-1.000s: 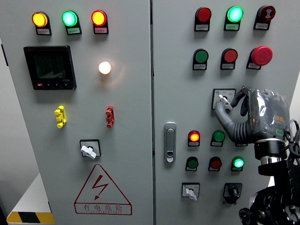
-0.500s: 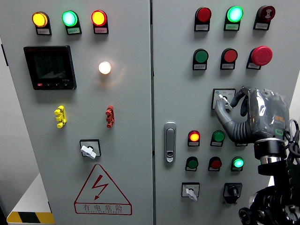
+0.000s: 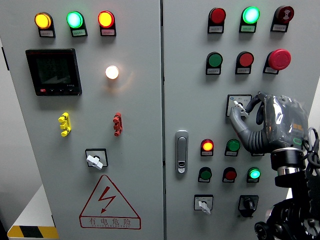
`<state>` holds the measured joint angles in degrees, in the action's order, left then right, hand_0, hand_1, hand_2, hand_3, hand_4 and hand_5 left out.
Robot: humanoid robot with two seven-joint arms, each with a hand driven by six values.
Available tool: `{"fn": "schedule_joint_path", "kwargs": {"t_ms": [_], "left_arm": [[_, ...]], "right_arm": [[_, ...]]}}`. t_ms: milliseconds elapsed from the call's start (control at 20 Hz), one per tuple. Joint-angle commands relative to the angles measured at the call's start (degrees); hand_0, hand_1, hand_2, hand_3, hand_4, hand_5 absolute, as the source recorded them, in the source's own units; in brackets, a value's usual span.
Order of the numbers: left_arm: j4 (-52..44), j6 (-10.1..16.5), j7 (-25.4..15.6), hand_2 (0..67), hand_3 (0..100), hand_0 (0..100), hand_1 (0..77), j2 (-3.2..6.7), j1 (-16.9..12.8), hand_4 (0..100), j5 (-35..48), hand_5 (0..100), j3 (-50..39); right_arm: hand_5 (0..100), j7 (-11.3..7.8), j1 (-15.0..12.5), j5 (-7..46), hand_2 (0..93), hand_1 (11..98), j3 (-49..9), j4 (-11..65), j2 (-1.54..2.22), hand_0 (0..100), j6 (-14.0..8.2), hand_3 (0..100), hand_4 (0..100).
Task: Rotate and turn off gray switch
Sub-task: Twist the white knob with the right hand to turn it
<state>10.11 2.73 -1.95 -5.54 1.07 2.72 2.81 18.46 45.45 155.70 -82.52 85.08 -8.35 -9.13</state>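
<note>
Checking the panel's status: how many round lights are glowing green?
3: green light on the left door's top row, green light on the right door's top row, one lower right. The right hand may hide others.

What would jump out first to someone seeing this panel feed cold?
Probably the robot's grey right hand at the right edge, fingers curled around the grey rotary switch on its square plate. Next, the big red mushroom-head button just above it, and the glowing white round lamp on the left door. The red lightning warning triangle at lower left also draws the eye.
</note>
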Motion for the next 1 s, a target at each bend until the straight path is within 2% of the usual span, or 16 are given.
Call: {"fn": "schedule_joint_path", "kwargs": {"t_ms": [0,450,950], "left_arm": [[0.0,0.0,0.0,10.2,21,0,0.0,0.00,0.0,12,0.0,13,0.0],[0.0,0.0,0.0,10.2,21,0,0.0,0.00,0.0,12,-0.1,13,0.0],[0.0,0.0,0.0,10.2,21,0,0.0,0.00,0.0,12,0.0,13,0.0]], "right_arm": [[97,0.00,0.0,0.0,65.2,43.8,0.0,0.0,0.00,47,0.0,95,83],[97,0.00,0.0,0.0,66.8,40.5,0.0,0.0,0.00,57,0.0,95,83],[97,0.09,0.1,0.0,70.3,38.4,0.0,0.0,0.00,59,0.0,96,83]]}}
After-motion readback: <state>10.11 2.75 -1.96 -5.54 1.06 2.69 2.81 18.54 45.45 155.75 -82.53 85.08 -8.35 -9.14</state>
